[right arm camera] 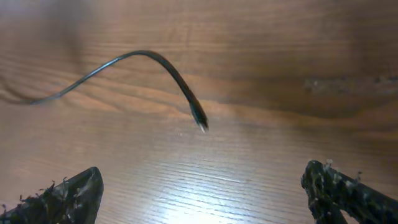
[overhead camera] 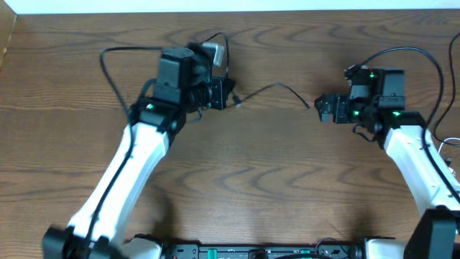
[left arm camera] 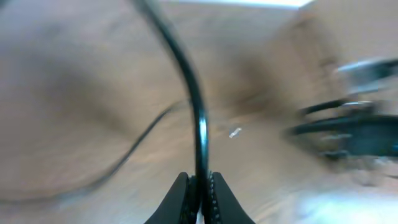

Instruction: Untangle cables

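the left gripper (left arm camera: pixel 199 198) is pinched tight on a thin black cable (left arm camera: pixel 198 118), though that view is blurry, so the hold only seems firm. the cable runs right over the brown wooden table (overhead camera: pixel 237 165). its small plug end (right arm camera: pixel 199 121) lies just ahead of the right gripper (right arm camera: pixel 202 180), not touching it. that gripper is spread wide and holds nothing.

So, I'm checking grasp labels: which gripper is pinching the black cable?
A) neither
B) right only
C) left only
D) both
C: in the left wrist view the left gripper is shut on the black cable, while the right gripper stands open, with the plug end lying free on the table ahead of it.
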Controlling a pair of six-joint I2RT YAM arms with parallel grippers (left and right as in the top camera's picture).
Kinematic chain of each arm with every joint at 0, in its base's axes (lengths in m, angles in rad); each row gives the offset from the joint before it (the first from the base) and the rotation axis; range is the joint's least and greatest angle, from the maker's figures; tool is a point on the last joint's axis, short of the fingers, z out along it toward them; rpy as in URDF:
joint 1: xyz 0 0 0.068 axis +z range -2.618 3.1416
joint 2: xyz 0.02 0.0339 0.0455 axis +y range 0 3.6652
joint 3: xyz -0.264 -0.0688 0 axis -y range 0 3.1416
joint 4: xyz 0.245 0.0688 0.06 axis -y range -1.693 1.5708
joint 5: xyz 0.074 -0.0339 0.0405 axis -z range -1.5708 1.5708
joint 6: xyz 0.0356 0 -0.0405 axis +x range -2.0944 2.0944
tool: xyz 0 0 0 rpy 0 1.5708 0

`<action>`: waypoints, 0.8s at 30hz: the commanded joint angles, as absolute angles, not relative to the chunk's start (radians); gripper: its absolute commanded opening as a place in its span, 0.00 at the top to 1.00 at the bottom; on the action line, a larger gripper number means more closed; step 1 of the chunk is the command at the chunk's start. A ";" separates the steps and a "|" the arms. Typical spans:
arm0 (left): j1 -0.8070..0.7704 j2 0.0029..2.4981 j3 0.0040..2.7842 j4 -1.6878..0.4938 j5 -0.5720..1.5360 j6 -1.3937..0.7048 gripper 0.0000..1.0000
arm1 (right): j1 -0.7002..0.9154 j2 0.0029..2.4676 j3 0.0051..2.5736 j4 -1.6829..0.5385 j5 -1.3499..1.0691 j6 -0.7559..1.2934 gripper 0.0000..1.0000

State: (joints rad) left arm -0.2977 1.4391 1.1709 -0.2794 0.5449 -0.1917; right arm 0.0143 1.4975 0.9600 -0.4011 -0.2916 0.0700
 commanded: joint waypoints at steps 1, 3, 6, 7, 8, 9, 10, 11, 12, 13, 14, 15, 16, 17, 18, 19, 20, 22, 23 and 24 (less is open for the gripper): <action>-0.298 1.351 1.198 -0.205 0.792 -0.251 0.92 | 0.019 1.523 0.961 -0.394 -0.234 0.047 0.01; -0.298 1.310 1.198 -0.138 0.826 -0.301 0.92 | 0.020 1.534 0.961 -0.389 -0.235 0.047 0.01; -0.298 1.265 1.198 -0.038 0.831 -0.390 0.93 | 0.029 1.541 0.961 -0.384 -0.250 0.050 0.01; -0.298 1.252 1.198 0.001 0.831 -0.420 0.93 | 0.035 1.541 0.961 -0.381 -0.257 0.051 0.01; -0.298 1.242 1.198 0.038 0.831 -0.448 0.92 | 0.039 1.541 0.961 -0.377 -0.269 0.051 0.01; -0.298 1.233 1.198 0.081 0.831 -0.480 0.92 | 0.046 1.541 0.961 -0.374 -0.285 0.051 0.01; -0.298 1.225 1.198 0.122 0.833 -0.512 0.93 | 0.053 1.541 0.961 -0.368 -0.303 0.051 0.01; -0.298 1.219 1.198 0.170 0.844 -0.538 0.93 | 0.063 1.541 0.961 -0.361 -0.322 0.049 0.02; -0.298 1.216 1.198 0.216 0.862 -0.558 0.93 | 0.074 1.541 0.961 -0.351 -0.348 0.042 0.02; -0.298 1.213 1.198 0.274 0.886 -0.582 0.93 | 0.087 1.541 0.961 -0.335 -0.380 0.030 0.03; -0.298 1.212 1.198 0.324 0.905 -0.609 0.92 | 0.101 1.541 0.961 -0.318 -0.413 0.019 0.03; -0.298 1.212 1.198 0.352 0.912 -0.632 0.93 | 0.118 1.541 0.961 -0.297 -0.443 0.010 0.03; -0.298 1.212 1.198 0.367 0.913 -0.652 0.92 | 0.139 1.541 0.961 -0.273 -0.473 -0.004 0.03; -0.298 1.212 1.198 0.370 0.913 -0.664 0.92 | 0.156 1.541 0.961 -0.251 -0.491 -0.015 0.03; -0.298 1.212 1.198 0.369 0.913 -0.675 0.93 | 0.183 1.541 0.961 -0.213 -0.506 -0.022 0.03; -0.298 1.212 1.198 0.368 0.913 -0.676 0.93 | 0.219 1.541 0.961 -0.150 -0.508 -0.025 0.04; -0.298 1.212 1.198 0.368 0.913 -0.678 0.92 | 0.239 1.541 0.961 -0.112 -0.507 -0.025 0.04; -0.298 1.212 1.198 0.369 0.912 -0.688 0.93 | 0.279 1.541 0.961 -0.017 -0.508 -0.024 0.04; -0.298 1.212 1.198 0.369 0.912 -0.688 0.92 | 0.298 1.541 0.961 0.027 -0.508 -0.024 0.05; -0.298 1.212 1.198 0.369 0.912 -0.691 0.92 | 0.320 1.541 0.961 0.074 -0.508 -0.024 0.04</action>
State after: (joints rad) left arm -0.2974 1.2205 1.1820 0.3630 0.8917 -0.6563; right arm 0.2630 1.5402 0.9585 -0.0051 -0.4671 -0.0048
